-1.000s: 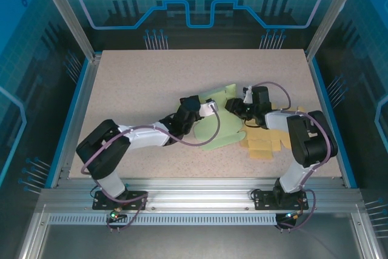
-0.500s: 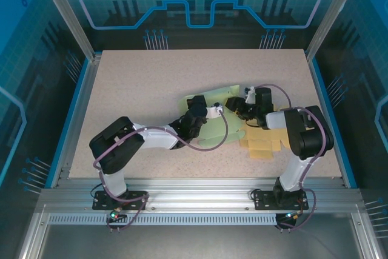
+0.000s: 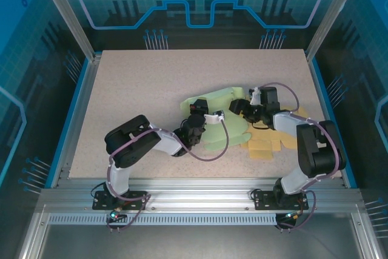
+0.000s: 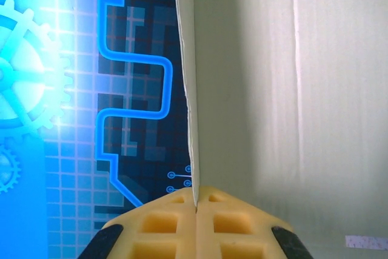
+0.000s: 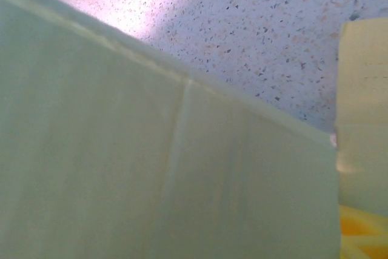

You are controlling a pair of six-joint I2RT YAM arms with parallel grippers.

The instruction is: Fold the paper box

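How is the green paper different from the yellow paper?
The green sheet is pinched at its edge by the left hand, but the yellow sheet just lies on the table. The green sheet's pinched side is lifted up, while the yellow sheet is flat. The green sheet sits mid-table and the yellow sheet is further right. Both are unfolded box cut-outs.

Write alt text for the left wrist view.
The yellow left end effector is shut on the edge of a pale green paper sheet, which rises edge-on up the right side. A glowing blue circuit-pattern wall is behind it on the left.
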